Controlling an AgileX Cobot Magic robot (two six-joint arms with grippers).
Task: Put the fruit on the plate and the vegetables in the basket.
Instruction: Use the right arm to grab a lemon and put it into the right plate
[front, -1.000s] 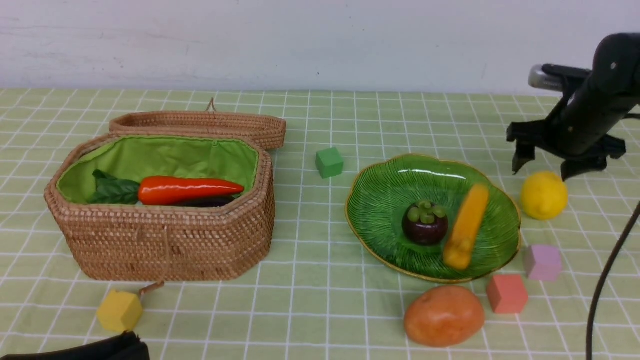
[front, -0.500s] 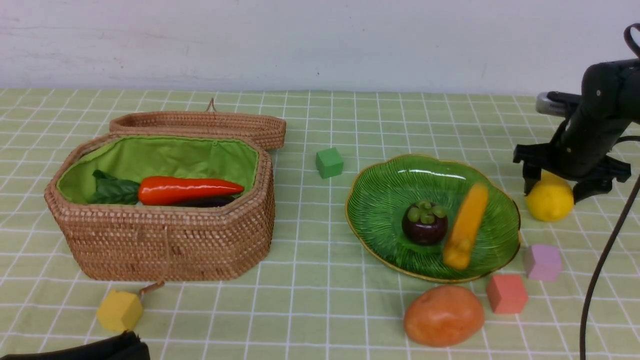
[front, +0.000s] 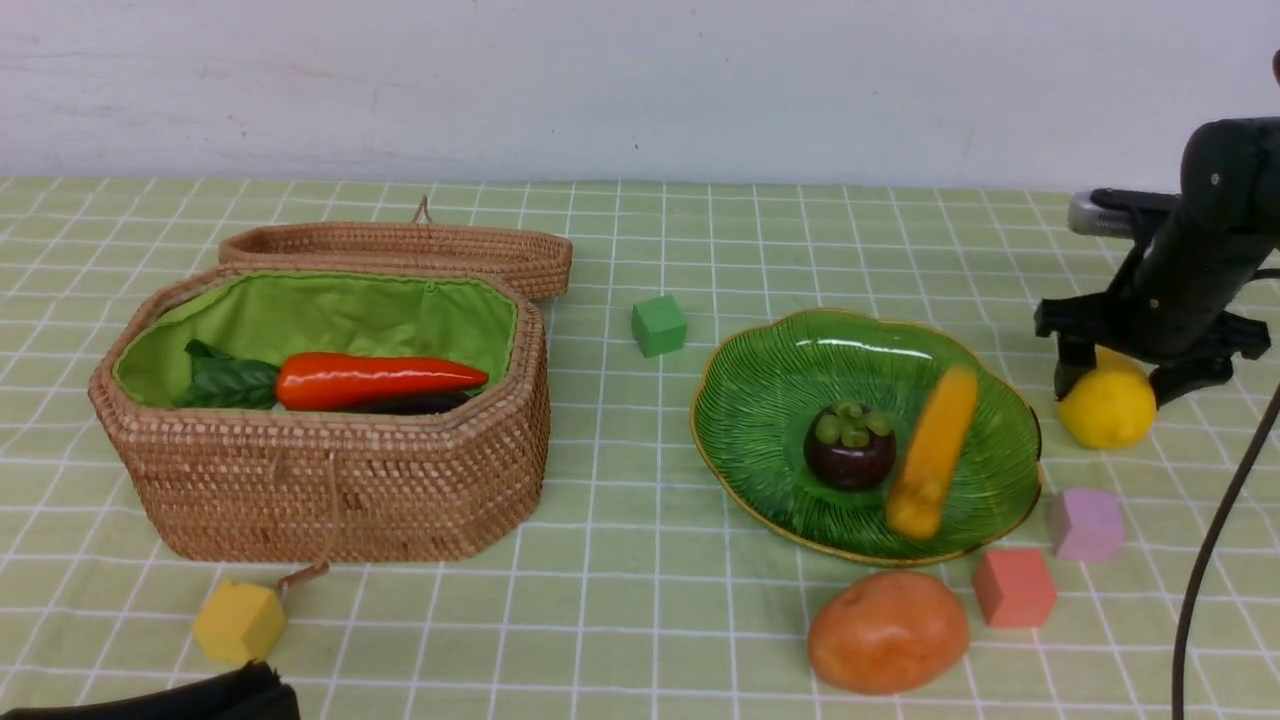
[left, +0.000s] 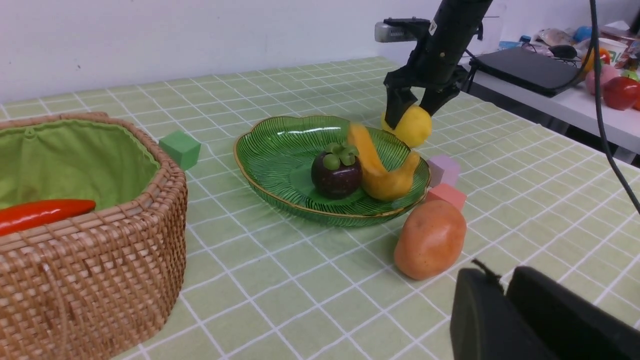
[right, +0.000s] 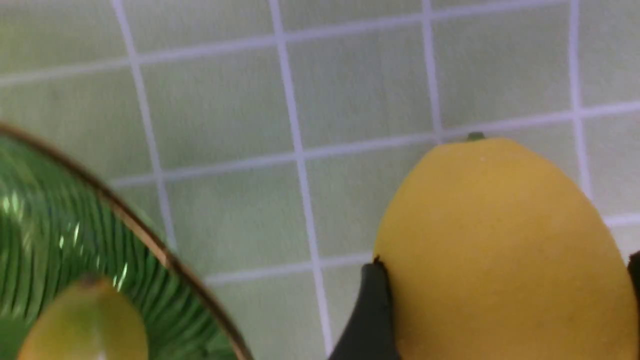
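1. Clasping the lemon (left: 412, 129) in the right gripper (left: 413, 114), just beside the plate (left: 270, 145).
2. Cradling mangosteen (left: 336, 175) and banana (left: 381, 176) in that plate.
3. Showing the potato (left: 430, 239) on the cloth (left: 300, 280) nearby and the red chili pepper inside the basket (left: 100, 270).

The right arm (front: 1195, 270) reaches down over the lemon (front: 1108, 415), wrist bent so that the right gripper (front: 1114, 382) points straight down at it. Its jaws straddle the lemon, one on each side, both touching the skin. The left gripper (left: 505, 300) sits high, well apart from the lemon, to its left and nearer the robot. Its jaws are together and hold nothing.
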